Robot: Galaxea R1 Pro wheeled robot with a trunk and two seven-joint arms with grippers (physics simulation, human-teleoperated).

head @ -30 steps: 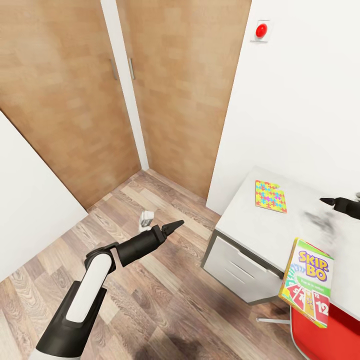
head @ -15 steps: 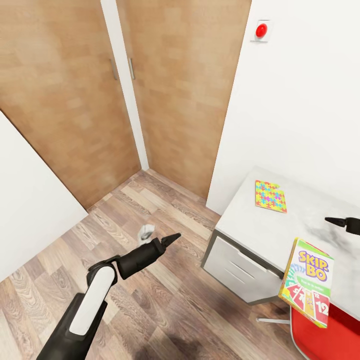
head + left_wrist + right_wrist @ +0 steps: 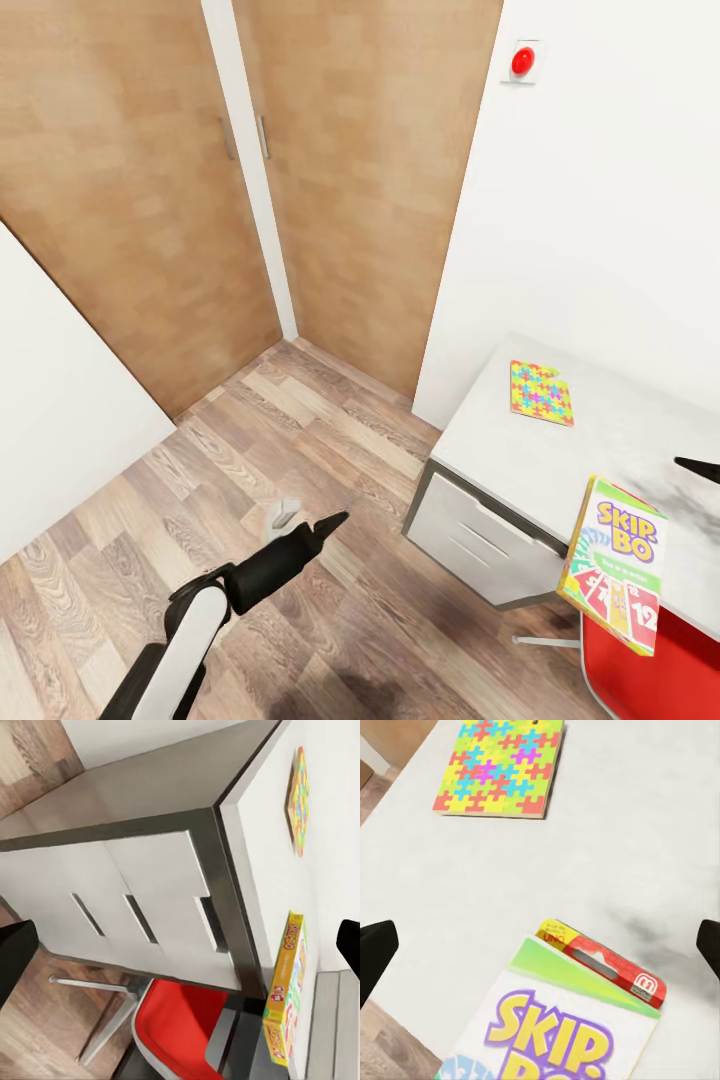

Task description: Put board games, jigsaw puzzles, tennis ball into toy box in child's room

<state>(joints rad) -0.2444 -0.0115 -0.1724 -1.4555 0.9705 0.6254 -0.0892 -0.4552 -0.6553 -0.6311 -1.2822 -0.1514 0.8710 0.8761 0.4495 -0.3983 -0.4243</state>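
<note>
A jigsaw puzzle of bright interlocking pieces lies flat near the far corner of the table. A board game, a green Skip-Bo box, rests at the table's front edge, tilted and overhanging. In the right wrist view a red hang tab tops the Skip-Bo box, with the puzzle beyond. My right gripper hovers open above these; its tip shows at the head view's edge. My left gripper hangs open and empty over the floor, facing the table's drawers.
Two wooden doors fill the corner behind. A red chair stands tucked under the table's front, also in the left wrist view. White walls flank both sides. A red wall button sits high up. Wood-plank floor lies before me.
My left arm has drawn back and down toward me. The right gripper has slid right, almost out of the head view. The toys and camera have stayed still.
</note>
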